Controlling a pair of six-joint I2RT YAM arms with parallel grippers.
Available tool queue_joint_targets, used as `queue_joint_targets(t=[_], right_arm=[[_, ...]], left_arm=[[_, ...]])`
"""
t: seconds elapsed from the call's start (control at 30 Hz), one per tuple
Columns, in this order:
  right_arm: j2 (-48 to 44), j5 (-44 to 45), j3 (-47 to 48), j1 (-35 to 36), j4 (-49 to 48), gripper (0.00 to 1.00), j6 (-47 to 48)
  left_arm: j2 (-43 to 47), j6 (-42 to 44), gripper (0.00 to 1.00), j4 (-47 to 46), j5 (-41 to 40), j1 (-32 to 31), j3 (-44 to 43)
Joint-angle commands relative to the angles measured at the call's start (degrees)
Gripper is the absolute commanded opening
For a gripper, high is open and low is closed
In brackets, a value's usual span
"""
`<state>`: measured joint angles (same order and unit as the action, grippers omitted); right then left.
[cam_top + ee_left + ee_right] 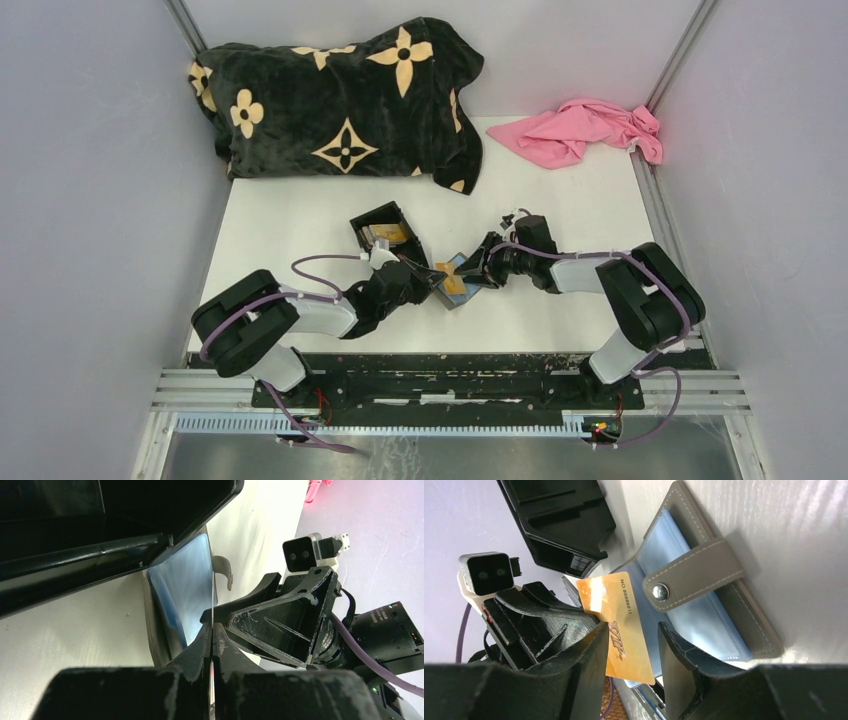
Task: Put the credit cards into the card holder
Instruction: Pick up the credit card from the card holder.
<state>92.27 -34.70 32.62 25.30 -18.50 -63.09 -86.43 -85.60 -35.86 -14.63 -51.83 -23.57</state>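
**A:** What fills the view from above?

**B:** The white table (560,215). A black flowered blanket (340,100) sits at upper left and a pink cloth (585,130) at upper right. A black box (385,235) lies open just left of centre.

**A:** And the arms?

**B:** Both reach to the centre. The left gripper (432,275) is clamped on the gold card (616,615), pinching its upper-left part so the rest stands free to steer. The right gripper (634,627) has its jaws partly apart, one on each side of the card, holding nothing. I judge it is closing to take hold of the card.

**A:** Where is the wallet?

**B:** Flat on the table at centre, blue lining up. The clasp tab (696,572) lies across it and may get in the way.

**A:** How does the card lie?

**B:** In the right wrist view it lies over the wallet's left part. Its long axis runs top to bottom, leaning down-right, roughly along the wallet's long side. The free end points toward the lower edge. I cannot tell whether it has entered a slot.
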Motion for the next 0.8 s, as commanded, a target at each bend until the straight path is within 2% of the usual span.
queue_joint_targets(t=[0.0,0.17,0.33,0.4,0.5,0.57,0.77], right_arm=[[3.14,-4.59,-1.22,-0.25,-13.41,0.47,-5.54],[8.64,-7.43,-3.63,-0.25,-25.27,0.43,-12.25],[12.31,-8.70,-5.19,-0.32,-35.57,0.33,-17.79],[12.35,-8.87,-5.28,-0.30,-36.76,0.26,-18.63],[11.95,-9.11,-5.08,-0.26,-37.82,0.11,-19.48],[11.46,-9.16,-4.99,-0.29,-37.82,0.02,-19.77],[10.08,-8.54,-4.18,-0.27,-34.02,0.01,-17.65]], left_arm=[[0.70,3.99,0.03,-1.70,0.45,0.09,0.11],[-0.07,3.19,0.03,-3.11,0.74,0.08,0.52],[-1.24,2.83,0.03,-3.83,1.28,0.08,0.70],[-1.56,2.86,0.03,-4.02,1.59,0.06,0.71],[-1.97,3.09,0.04,-2.91,2.10,0.07,0.46],[-1.58,2.99,0.08,-1.11,2.15,0.07,0.27],[1.15,4.25,0.19,6.42,1.66,0.02,-0.61]])
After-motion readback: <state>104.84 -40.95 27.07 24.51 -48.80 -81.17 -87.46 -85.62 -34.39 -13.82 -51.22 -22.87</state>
